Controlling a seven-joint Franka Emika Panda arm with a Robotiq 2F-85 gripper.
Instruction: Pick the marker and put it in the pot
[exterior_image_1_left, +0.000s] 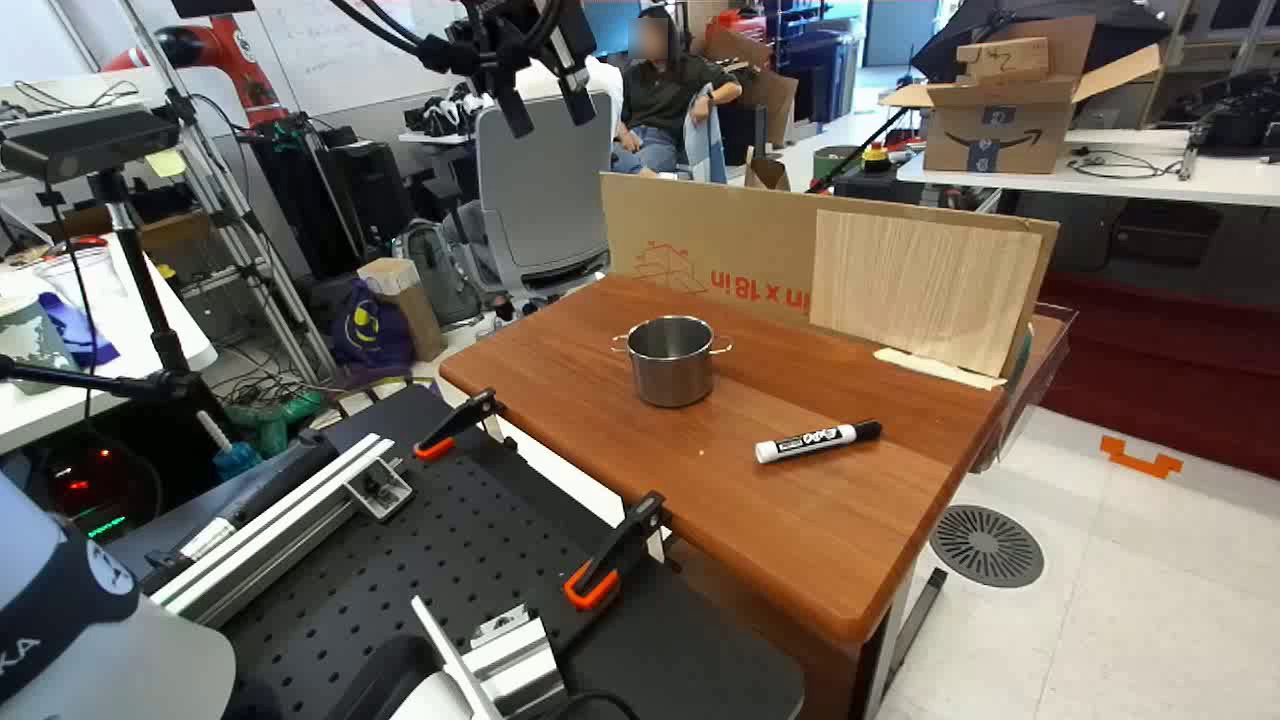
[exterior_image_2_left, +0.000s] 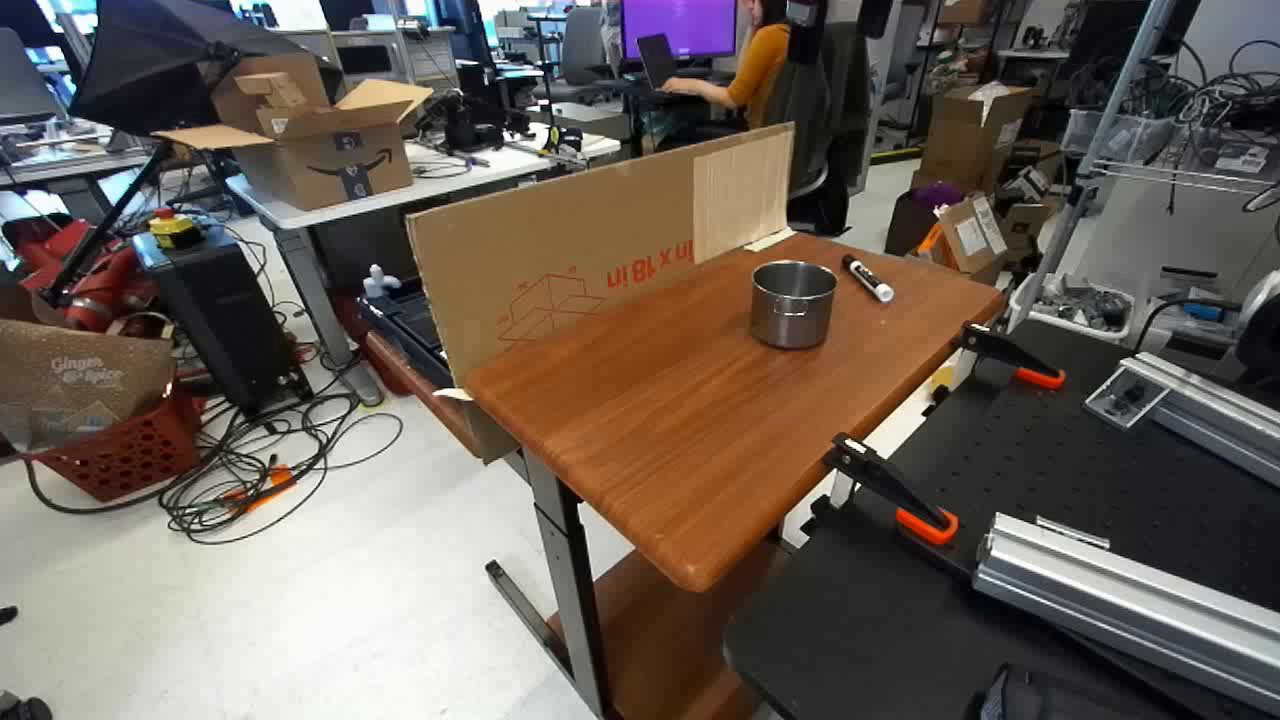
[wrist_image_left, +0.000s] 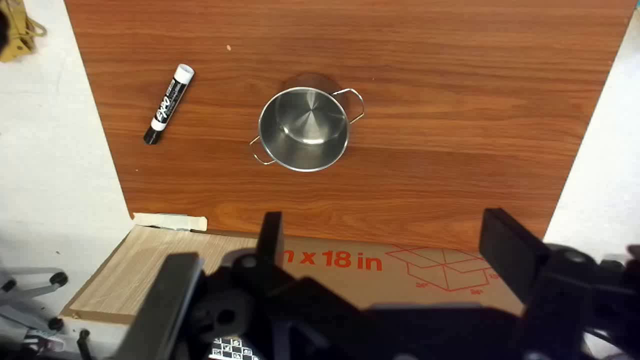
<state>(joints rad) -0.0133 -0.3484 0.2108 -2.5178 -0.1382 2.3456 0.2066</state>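
1. Your tool (exterior_image_1_left: 549, 120) hangs above the bench (exterior_image_1_left: 760, 505), its jaws spread wide with nothing between them
2. Nearest to it in the wrist view is the two-handled metal pot (wrist_image_left: 305, 131), upright on the bench: straight gleaming wall, radial sheen on the base, thin loops of bent wire for handles; expect it to be stiff but light enough that a knock on a handle could skid it, so plan to let go well inside the rim
3. Left of the pot in that view, well apart from it, the Expo marker (wrist_image_left: 169, 105) lies on its side on the bench, slanted, with a black cap, a white band beside it, a black label and a white butt end
4. You should find the marker light, rigid and hard to damage, though its smooth round barrel may roll or twist under a crooked pinch
5. Take it mid-barrel, on the EXPO lettering, with your jaws square to its slant; a hold near either end would likely let it tip
6. The bench top is flat, reddish-brown and wood-grained, with rounded corners
7. Further out, a cardboard sheet (exterior_image_1_left: 705, 240) with red print stands along one edge, bearing a pale wood-grain panel (exterior_image_1_left: 925, 290) with a cream strip (exterior_image_1_left: 938, 369), probably tape, at its foot; black-and-orange clamps (exterior_image_1_left: 622, 541) sit at the opposite edge
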